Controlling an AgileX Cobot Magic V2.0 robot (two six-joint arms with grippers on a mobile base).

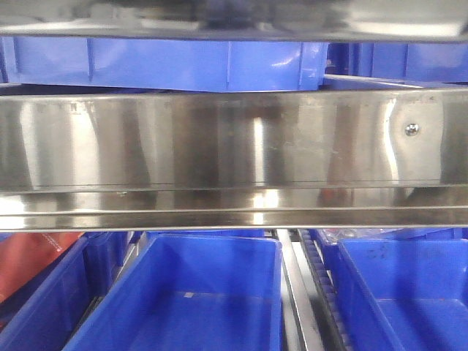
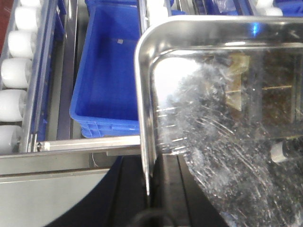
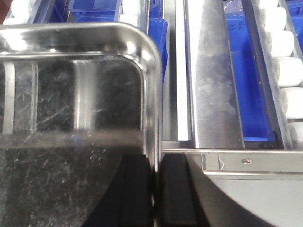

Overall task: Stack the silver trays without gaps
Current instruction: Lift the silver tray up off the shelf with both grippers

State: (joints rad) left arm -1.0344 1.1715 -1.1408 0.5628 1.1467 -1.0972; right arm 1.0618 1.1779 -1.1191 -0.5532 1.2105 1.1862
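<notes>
One tray (image 2: 213,109), blue bins (image 1: 183,300), rail (image 1: 234,139) blocking view

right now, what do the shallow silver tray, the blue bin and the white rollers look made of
Shallow silver tray: polished steel by the look, mirror reflections, fine scratches. Blue rectangular bin: moulded plastic, dull sheen, ribbed rim. White cylindrical rollers: probably plastic, matte; cannot be sure.
</notes>
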